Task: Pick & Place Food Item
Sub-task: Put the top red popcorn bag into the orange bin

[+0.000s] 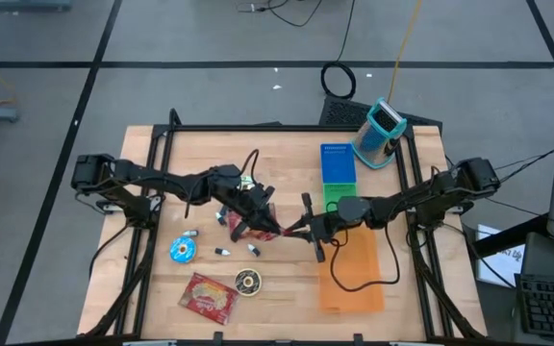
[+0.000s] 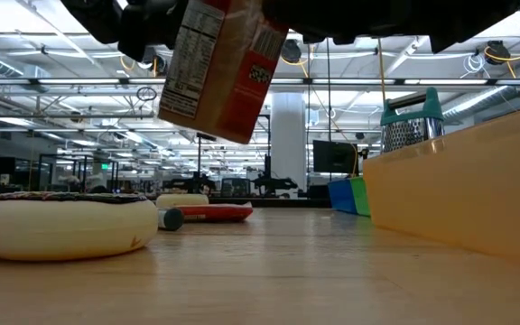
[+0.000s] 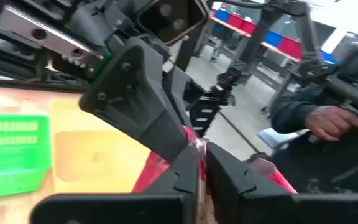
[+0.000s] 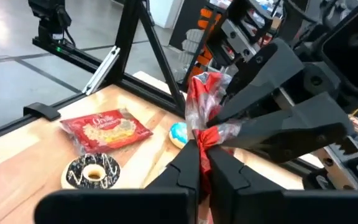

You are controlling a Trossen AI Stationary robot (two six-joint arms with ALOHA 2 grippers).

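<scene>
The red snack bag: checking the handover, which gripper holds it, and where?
Both: the right gripper pinches the red snack bag at its crimped end; the left gripper pinches another edge.

A grey floor (image 1: 210,91) crossed by dark lines surrounds the wooden table (image 1: 287,293). Beyond its far edge, cables (image 1: 339,77) trail; the hall behind has ceiling lights (image 2: 25,63) and a white column (image 2: 289,135)

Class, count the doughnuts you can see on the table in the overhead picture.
2. A blue-iced doughnut lies left of the raised red packet; a chocolate one lies nearer the front edge, beside the red snack bag. Others may hide under the arms.
</scene>
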